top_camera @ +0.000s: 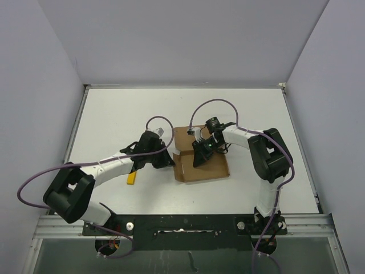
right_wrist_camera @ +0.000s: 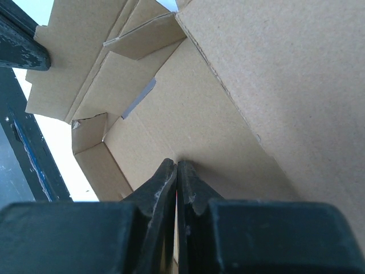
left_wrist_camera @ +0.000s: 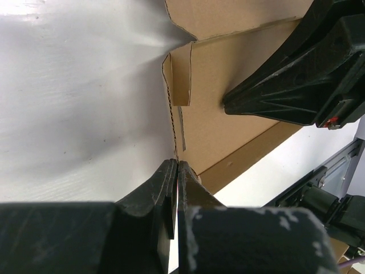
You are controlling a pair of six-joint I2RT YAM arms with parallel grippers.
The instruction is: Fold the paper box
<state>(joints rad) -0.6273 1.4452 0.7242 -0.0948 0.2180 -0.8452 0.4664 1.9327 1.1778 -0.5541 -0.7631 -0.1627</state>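
The paper box (top_camera: 212, 165) is a brown cardboard mailer lying open at the table's middle, with low side walls partly raised and a flap toward the back. My left gripper (top_camera: 169, 162) is shut, and its tips (left_wrist_camera: 177, 165) touch the upright left wall of the box (left_wrist_camera: 228, 137). My right gripper (top_camera: 199, 160) is shut, and its tips (right_wrist_camera: 177, 165) press down on the inner floor panel of the box (right_wrist_camera: 188, 120), close to a crease. The right gripper's fingers (left_wrist_camera: 268, 97) also show in the left wrist view, resting on the cardboard.
A small yellow bar (top_camera: 132, 178) lies on the white table (top_camera: 125, 114) under the left arm. Purple cables loop above both arms. Grey walls close in the table on three sides, and a metal rail (top_camera: 182, 222) runs along the near edge.
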